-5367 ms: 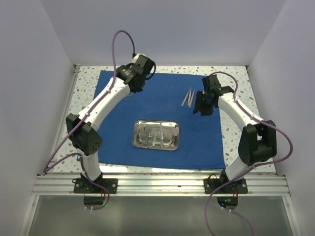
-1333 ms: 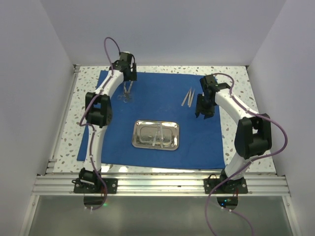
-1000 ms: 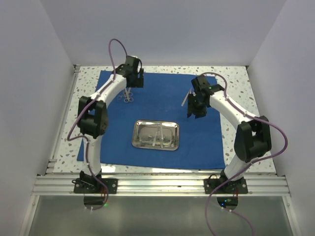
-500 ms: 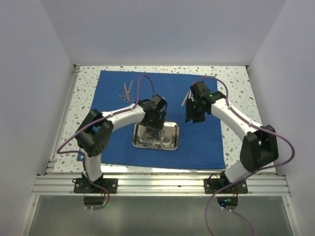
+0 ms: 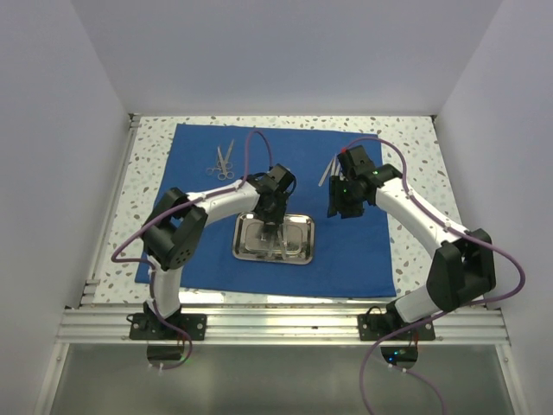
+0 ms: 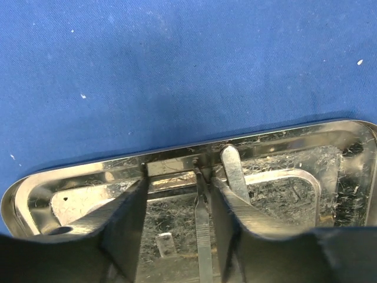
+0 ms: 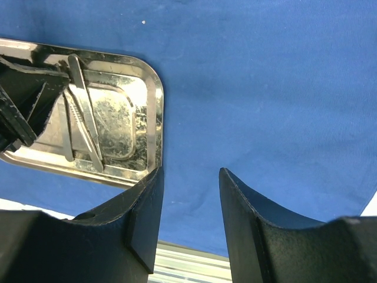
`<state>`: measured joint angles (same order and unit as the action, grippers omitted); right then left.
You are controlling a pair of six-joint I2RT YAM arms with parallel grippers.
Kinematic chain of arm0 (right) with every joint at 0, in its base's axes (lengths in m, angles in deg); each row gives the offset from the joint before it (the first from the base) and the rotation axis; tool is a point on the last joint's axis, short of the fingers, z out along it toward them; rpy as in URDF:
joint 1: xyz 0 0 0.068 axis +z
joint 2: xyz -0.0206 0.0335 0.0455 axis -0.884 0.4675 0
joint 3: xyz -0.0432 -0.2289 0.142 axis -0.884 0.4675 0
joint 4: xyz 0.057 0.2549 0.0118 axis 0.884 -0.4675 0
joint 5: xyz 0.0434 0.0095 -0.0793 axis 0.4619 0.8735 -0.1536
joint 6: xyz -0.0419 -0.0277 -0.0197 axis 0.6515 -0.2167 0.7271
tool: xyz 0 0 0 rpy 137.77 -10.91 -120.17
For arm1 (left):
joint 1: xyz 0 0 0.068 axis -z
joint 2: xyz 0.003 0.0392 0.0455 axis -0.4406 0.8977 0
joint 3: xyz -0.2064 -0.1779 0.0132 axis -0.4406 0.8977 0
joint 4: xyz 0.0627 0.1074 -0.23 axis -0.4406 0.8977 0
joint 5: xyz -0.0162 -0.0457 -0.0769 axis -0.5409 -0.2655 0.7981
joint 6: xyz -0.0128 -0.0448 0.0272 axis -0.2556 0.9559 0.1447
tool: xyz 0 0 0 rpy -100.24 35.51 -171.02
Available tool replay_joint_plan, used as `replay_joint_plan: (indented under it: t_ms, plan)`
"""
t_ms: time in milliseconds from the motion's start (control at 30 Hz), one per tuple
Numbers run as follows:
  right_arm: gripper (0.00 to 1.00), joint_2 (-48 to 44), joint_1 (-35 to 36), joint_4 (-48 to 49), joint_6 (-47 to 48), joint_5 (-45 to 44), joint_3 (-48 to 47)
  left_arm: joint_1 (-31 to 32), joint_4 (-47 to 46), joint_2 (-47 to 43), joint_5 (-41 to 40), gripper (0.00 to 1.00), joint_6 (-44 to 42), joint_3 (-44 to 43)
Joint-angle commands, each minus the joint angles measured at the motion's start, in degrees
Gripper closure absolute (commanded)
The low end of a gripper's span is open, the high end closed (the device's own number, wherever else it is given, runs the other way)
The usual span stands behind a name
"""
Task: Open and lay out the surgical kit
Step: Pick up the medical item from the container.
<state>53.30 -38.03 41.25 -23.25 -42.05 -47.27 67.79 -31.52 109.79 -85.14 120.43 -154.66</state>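
Blue cloth wrap (image 5: 285,177) lying spread flat; scissors (image 5: 223,162) and tweezers (image 5: 327,172) lying out near the far edge. Left gripper (image 6: 177,188) reaching into steel tray (image 5: 295,249), jaws parted around a thin instrument (image 6: 203,236), not yet gripping. Right gripper (image 7: 189,177) hovering agape, empty.

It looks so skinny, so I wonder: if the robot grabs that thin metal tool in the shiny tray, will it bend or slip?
Probably stiff: the thin tool looks like straight polished steel. It may slip, being smooth, narrow and flat on the tray floor. Likely light, as it is much slimmer than the left end effector straddling it.
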Motion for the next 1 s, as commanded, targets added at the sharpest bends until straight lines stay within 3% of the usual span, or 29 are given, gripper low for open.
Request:
replay_joint_plan:
  t_ms: [0, 300, 333, 967]
  plan:
    - [0.53, -1.5, 0.0, -0.8, 0.1, -0.5, 0.2, -0.2, -0.5, 0.8, 0.6, 0.53, 0.5, -0.6]
    - [0.54, -0.9, -0.1, -0.6, 0.2, -1.3, 0.5, -0.2, -1.3, 1.0, 2.3, 0.92, 0.0, 0.9]
    - [0.53, -0.9, -0.1, -0.6, 0.2, -1.3, 0.4, -0.2, -1.1, 1.0, 2.2, 1.00, 0.0, 0.8]
    - [0.53, -0.7, 0.0, 0.3, 0.0, -1.0, 1.4, -0.2, 15.7, -1.1, -0.7, 1.00, -0.9, -17.2]
